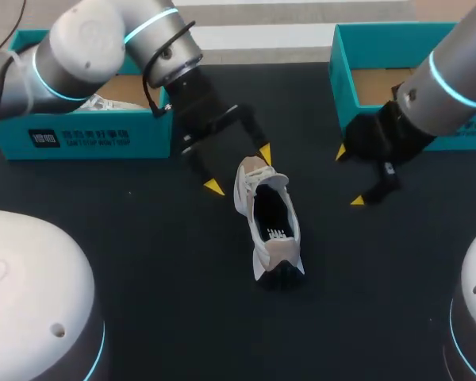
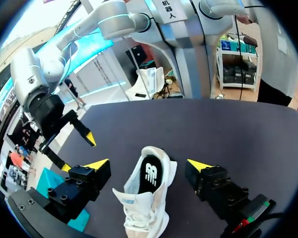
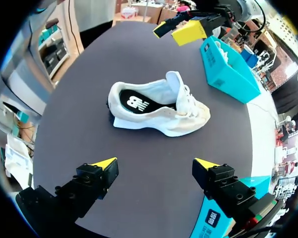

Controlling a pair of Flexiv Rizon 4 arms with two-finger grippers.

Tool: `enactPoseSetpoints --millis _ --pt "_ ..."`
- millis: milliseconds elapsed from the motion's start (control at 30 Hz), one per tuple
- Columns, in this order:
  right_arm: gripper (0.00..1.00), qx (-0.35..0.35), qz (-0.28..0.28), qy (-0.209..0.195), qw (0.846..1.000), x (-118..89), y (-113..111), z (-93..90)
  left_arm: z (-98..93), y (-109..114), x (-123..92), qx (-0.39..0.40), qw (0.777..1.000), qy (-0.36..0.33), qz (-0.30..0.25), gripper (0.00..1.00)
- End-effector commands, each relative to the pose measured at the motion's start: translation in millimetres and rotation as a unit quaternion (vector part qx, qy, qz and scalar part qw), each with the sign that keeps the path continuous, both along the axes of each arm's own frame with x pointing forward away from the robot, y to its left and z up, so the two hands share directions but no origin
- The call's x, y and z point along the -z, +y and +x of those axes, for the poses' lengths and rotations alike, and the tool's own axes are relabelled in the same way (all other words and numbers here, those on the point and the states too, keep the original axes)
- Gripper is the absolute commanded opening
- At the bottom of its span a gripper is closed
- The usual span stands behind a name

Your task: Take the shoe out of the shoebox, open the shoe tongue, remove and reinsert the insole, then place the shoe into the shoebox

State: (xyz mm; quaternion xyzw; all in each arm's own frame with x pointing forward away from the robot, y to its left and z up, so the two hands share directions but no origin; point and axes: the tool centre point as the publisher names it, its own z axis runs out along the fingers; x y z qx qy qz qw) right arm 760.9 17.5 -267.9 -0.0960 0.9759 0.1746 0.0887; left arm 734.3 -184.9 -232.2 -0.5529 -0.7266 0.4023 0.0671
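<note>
The left arm (image 1: 103, 48) comes in from the far left corner and slants down over the middle of the dark table (image 1: 143, 278). The left gripper (image 1: 239, 170) hangs over the toe end of the shoe (image 1: 270, 218). Its fingers are spread wide. In its own wrist view the left gripper (image 2: 148, 165) straddles the shoe (image 2: 146, 193), with a clear gap on each side, and grips nothing. The right arm (image 1: 452, 79) enters from the far right and bends toward the centre. The right gripper (image 1: 349, 176) sits beside the shoe on its right, apart from it, its fingers also wide and empty. From the right wrist, the right gripper (image 3: 155, 163) faces the side of the shoe (image 3: 159, 106), which lies ahead of the tips on bare table. The shoe is a pale sneaker standing on its sole in the middle of the table, outside both boxes, with its laces toward the left gripper. Its mouth gapes, so the black insole (image 1: 271, 216) shows inside. A teal left shoebox (image 1: 79, 139) stands at the far left and a teal right shoebox (image 1: 343, 71) at the far right, both well apart from the shoe.
</note>
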Motion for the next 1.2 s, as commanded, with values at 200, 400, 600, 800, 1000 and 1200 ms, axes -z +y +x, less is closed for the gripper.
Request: enactPoseSetpoints --millis 200,400,600,800,1000,1200 --pt "1.0 0.017 -0.017 0.013 1.0 -55 -27 -14.4 4.1 2 3 0.028 0.999 -0.009 0.029 1.0" --pt "1.0 0.017 -0.017 0.013 1.0 -55 -27 -14.4 7.8 -2 9 0.058 0.995 -0.029 0.071 0.35" --pt "1.0 0.017 -0.017 0.013 1.0 -55 -27 -14.4 6.3 -13 18 0.088 0.991 -0.052 0.089 0.0" --pt "1.0 0.017 -0.017 0.013 1.0 -55 -27 -14.4 6.7 -19 27 0.126 0.984 -0.075 0.103 0.0" --pt "1.0 0.017 -0.017 0.013 1.0 -55 -27 -14.4 -1.5 -23 19 0.145 0.976 -0.101 0.126 0.0" --pt "1.0 0.017 -0.017 0.013 1.0 -55 -27 -14.4 -6.6 -26 11 0.152 0.969 -0.117 0.157 0.0"
